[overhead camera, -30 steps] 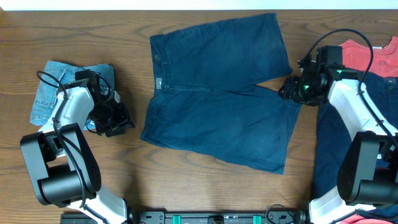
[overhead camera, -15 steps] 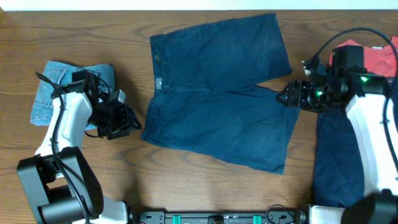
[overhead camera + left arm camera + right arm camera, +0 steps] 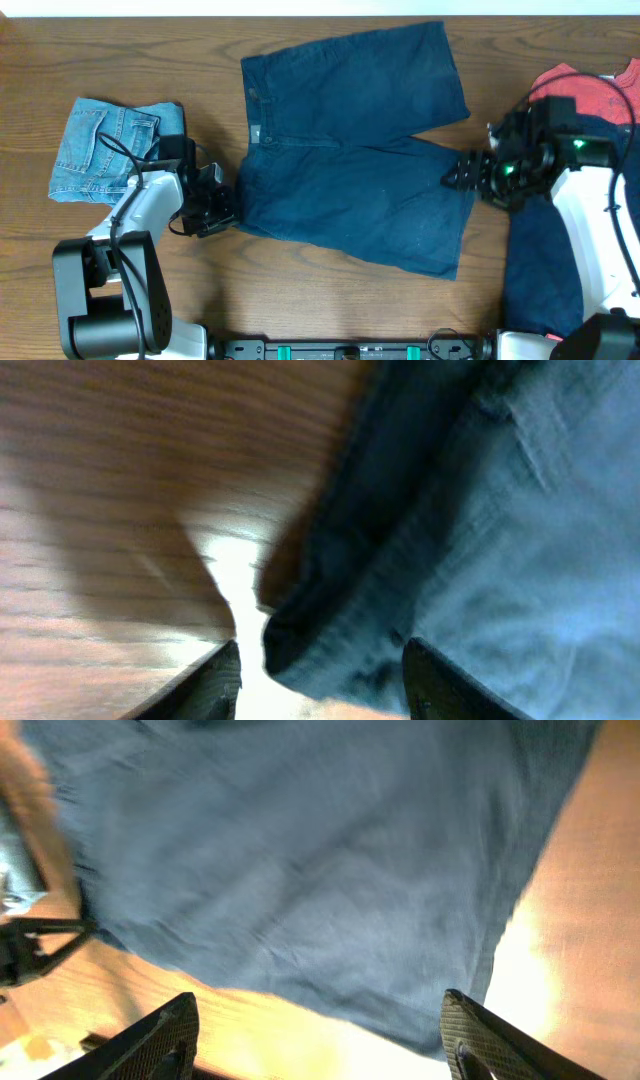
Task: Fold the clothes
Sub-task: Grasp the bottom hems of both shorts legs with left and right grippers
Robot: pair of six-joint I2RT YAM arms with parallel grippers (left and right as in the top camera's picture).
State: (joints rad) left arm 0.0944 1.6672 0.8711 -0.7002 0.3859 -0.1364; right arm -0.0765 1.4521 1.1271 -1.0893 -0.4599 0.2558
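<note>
The dark navy shorts [image 3: 350, 150] lie spread flat in the middle of the table, waistband to the left. My left gripper [image 3: 222, 210] is open at the waistband's lower left corner. In the left wrist view that corner [image 3: 330, 640] sits between the open fingers [image 3: 215, 680] of the gripper [image 3: 320, 695]. My right gripper [image 3: 458, 176] is open at the right edge of the shorts, by the leg hems. The right wrist view shows the gripper [image 3: 320, 1045] wide open over a leg hem [image 3: 300, 870], holding nothing.
Folded light-blue denim shorts [image 3: 100, 150] lie at the left. A coral-red shirt [image 3: 590, 95] lies at the far right, with another dark navy garment [image 3: 540, 260] below it under the right arm. Bare wood shows in front of the shorts.
My left gripper has moved right, from beside the denim shorts to the navy waistband corner. My right gripper has moved down and slightly left along the shorts' right edge.
</note>
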